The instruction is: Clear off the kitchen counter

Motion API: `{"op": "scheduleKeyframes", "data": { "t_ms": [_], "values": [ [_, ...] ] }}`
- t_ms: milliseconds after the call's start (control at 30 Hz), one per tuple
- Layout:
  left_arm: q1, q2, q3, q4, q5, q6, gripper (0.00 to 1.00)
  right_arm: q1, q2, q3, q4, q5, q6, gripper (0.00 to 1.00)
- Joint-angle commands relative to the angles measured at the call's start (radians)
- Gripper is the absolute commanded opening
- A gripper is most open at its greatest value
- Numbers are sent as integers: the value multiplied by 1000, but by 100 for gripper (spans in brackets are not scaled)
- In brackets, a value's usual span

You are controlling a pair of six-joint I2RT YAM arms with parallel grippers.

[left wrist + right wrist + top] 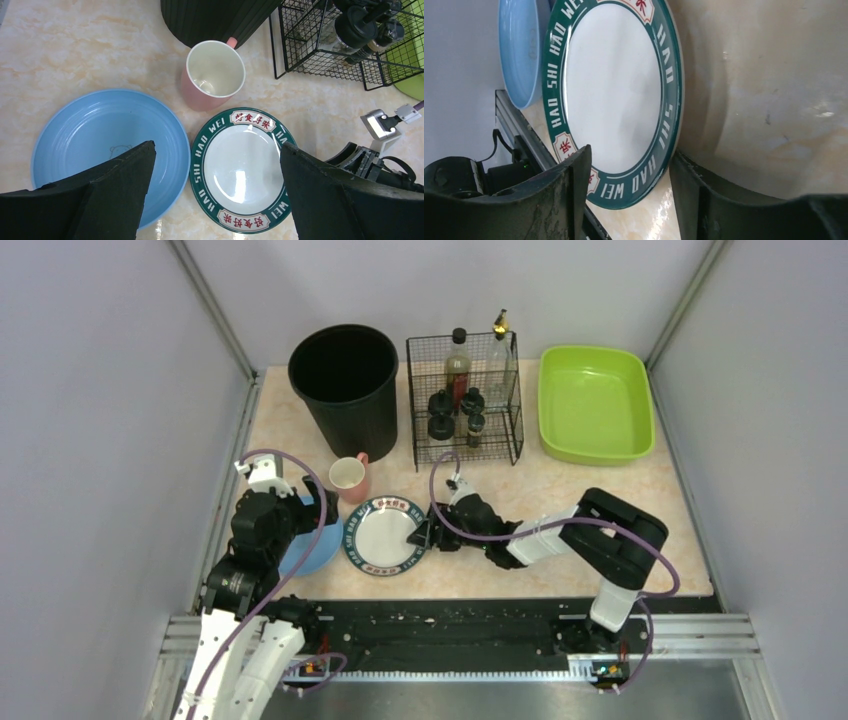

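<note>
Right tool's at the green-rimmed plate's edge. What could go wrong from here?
1. The right tool straddles only the thin rim of the green-rimmed plate, flat on the kitchen counter; a pinch could slip.
2. The blue plate and pink mug sit close beside it; dragging could shove them.
3. The left tool hangs open above both plates; arms could clash.

We are logging the fingers of the left gripper covering the near parts of the blue plate and the green-rimmed plate beneath them. Ahead of it, the black bin and the wire rack are running off the top edge. At the right gripper, we are failing to resolve whether the pads are touching the green-rimmed plate's rim.
</note>
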Motion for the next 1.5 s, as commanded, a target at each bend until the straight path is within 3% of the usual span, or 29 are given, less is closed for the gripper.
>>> {"op": "scheduleKeyframes", "data": {
  "t_ms": [0, 367, 633, 1000, 1267, 1467],
  "values": [
    [-3, -4, 2, 23, 3, 1, 99, 28, 82, 15, 40, -14, 32, 54],
    [-3, 3, 1, 24, 7, 2, 99, 31, 107, 7, 54, -5, 34, 0],
    [-3, 5, 1, 24, 6, 2, 99, 31, -49, -16, -53, 58, -43, 0],
    [-3, 2, 3, 27, 7, 3, 99, 21, -496, -6, -412, 233, -201, 0],
    [-3, 25, 21, 32, 30, -4, 98, -139, -779, 27, -654, 256, -269, 0],
    [-3, -3, 27, 4, 108, -49, 98, -292, -874, 132, -790, 282, -338, 0]
  ]
}}
